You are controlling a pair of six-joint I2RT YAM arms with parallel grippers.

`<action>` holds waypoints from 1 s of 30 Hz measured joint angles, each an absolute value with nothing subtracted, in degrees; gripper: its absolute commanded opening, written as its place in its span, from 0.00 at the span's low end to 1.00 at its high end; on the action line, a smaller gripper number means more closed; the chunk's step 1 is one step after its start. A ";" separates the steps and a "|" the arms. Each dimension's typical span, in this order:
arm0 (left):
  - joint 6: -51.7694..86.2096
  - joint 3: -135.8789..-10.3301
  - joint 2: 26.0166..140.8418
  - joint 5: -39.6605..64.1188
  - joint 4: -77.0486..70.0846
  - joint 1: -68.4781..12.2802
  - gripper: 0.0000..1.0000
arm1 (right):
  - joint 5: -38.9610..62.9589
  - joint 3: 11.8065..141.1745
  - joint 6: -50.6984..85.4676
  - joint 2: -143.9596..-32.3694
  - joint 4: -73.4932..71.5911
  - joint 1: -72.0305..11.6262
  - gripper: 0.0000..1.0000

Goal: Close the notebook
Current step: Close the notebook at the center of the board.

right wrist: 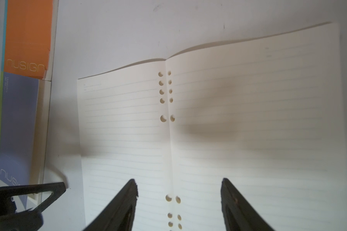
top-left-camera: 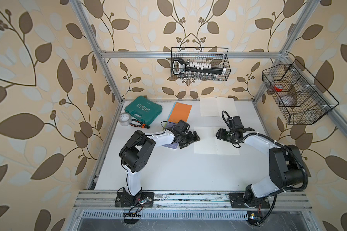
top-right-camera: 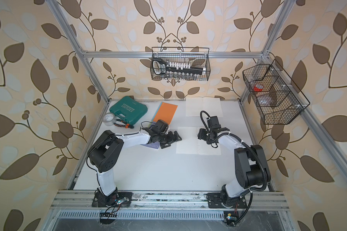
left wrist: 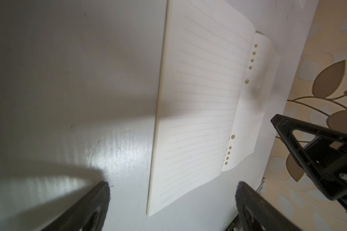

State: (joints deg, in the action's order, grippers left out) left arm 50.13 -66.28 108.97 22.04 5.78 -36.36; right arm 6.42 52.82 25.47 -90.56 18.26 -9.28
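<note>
Two grippers gape empty; left gripper (top-left-camera: 191,141) beside, right gripper (right wrist: 178,181) over open notebook (top-left-camera: 205,144).

From above, the left arm (top-left-camera: 158,137) hides most of the purple notebook (top-left-camera: 169,146). The right gripper (top-left-camera: 218,135) covers part of the spine of the open notebook (top-left-camera: 204,143). In the right wrist view the picture's edge cuts off one end of it. The side wire basket (top-left-camera: 300,114) holds things too small to tell.
</note>
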 measured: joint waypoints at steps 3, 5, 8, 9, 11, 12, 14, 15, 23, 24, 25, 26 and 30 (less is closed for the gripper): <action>50.17 -67.02 109.62 21.52 5.13 -36.84 0.99 | 6.70 52.82 25.69 -92.44 17.74 -9.37 0.66; 50.15 -67.16 110.04 21.02 4.21 -37.21 0.99 | 6.68 52.62 25.87 -93.56 17.43 -9.67 0.66; 50.17 -67.31 110.43 20.78 3.25 -37.54 0.99 | 6.72 52.07 25.96 -94.56 17.30 -10.39 0.65; 50.17 -67.37 110.59 20.80 2.87 -37.56 0.99 | 6.74 52.03 26.11 -94.94 17.26 -10.52 0.65; 50.22 -67.68 111.11 20.84 1.96 -37.58 0.99 | 6.83 51.92 26.11 -95.77 16.93 -10.79 0.65; 50.33 -67.72 111.28 20.88 1.37 -37.58 0.99 | 6.92 51.92 26.24 -95.79 16.60 -10.83 0.65; 50.70 -67.72 111.61 20.99 0.34 -37.74 0.99 | 7.09 51.79 26.39 -95.85 16.14 -10.81 0.65; 50.94 -67.72 111.79 21.02 -0.23 -37.80 0.99 | 7.11 51.70 26.52 -95.85 15.90 -10.81 0.65; 51.66 -67.35 113.10 22.35 -5.50 -38.26 0.99 | 7.51 51.33 27.03 -96.20 13.69 -10.81 0.64; 51.66 -67.22 113.12 22.37 -5.93 -38.28 0.99 | 7.51 51.33 27.05 -96.31 13.45 -10.81 0.65; 51.66 -67.09 113.19 22.41 -6.39 -38.28 0.99 | 7.51 51.33 27.18 -96.40 13.13 -10.81 0.65; 51.68 -66.98 113.27 22.48 -6.96 -38.26 0.99 | 7.49 51.29 27.20 -96.49 12.69 -10.81 0.64; 51.70 -66.94 114.04 22.98 -9.52 -38.28 0.99 | 7.51 50.94 27.44 -96.51 11.49 -10.83 0.64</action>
State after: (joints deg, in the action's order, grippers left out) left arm 51.70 -66.94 114.04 22.98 -9.52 -38.28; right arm 7.51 50.94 27.44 -96.51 11.49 -10.83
